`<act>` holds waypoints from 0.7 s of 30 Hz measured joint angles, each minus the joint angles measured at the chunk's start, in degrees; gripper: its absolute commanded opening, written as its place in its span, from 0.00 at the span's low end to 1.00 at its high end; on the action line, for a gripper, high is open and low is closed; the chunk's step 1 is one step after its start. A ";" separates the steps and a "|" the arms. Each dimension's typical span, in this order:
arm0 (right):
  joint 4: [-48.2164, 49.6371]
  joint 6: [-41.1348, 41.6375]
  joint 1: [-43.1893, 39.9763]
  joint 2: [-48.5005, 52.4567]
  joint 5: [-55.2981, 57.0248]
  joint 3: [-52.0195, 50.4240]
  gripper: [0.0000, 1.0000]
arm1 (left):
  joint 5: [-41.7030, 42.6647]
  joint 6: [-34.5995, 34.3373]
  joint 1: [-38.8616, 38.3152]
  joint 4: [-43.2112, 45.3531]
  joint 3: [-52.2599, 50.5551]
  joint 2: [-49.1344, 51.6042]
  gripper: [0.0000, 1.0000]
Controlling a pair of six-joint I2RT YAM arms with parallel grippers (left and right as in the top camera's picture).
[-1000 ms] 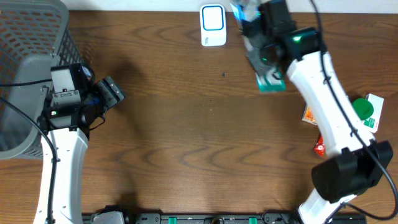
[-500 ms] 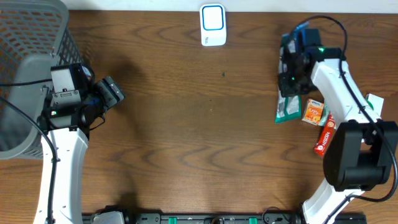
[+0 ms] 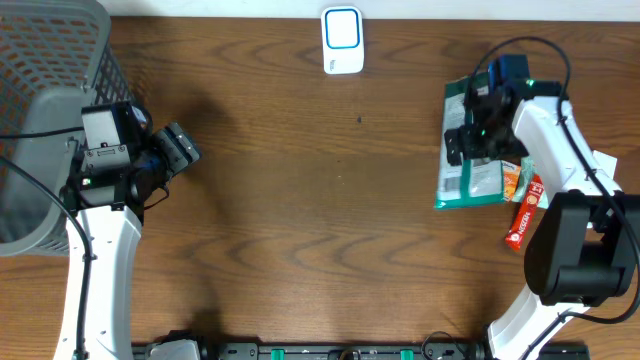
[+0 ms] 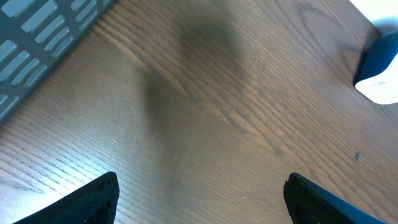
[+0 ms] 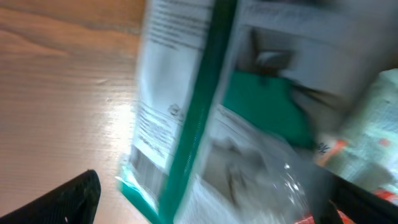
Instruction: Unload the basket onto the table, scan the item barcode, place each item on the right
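Green-and-white plastic pouch [image 3: 465, 180] is lying flat on the brown wooden table [image 3: 320, 220], right side, its long axis running far-to-near. Right hand [image 3: 482, 148] is hovering over it, fingers spread wide. Left hand [image 3: 183, 146] is standing open.

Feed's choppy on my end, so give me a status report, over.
Both open: left pincer over bare table, right pincer above the green pouch. Pouch lies loose, ungripped, beside orange pack. Scanner far off at table's back edge.

Shop checkout – scanner [image 3: 342, 40], basket [image 3: 60, 50], packets [image 3: 462, 180].
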 measured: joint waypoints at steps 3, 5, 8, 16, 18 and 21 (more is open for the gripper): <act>-4.31 -0.24 0.00 0.11 -0.17 6.82 0.99 | 0.00 0.00 0.00 0.00 0.00 0.00 0.86; -5.77 -0.26 0.00 0.09 -0.28 11.50 0.99 | 0.00 0.00 0.00 -0.02 0.00 0.00 0.86; -5.55 -0.26 -0.02 0.02 -0.39 15.23 0.99 | 0.00 0.00 0.00 -0.02 0.00 0.00 0.86; -5.60 -0.26 -0.02 0.00 -0.59 15.50 0.99 | 0.00 0.00 0.00 -0.02 0.00 0.00 0.86; -5.60 -0.26 -0.02 0.00 -0.59 15.50 0.99 | 0.00 0.00 0.00 -0.02 0.00 0.00 0.86; -5.60 -0.26 -0.02 0.00 -0.61 15.50 0.99 | 0.02 0.00 0.00 -0.02 0.00 0.00 0.86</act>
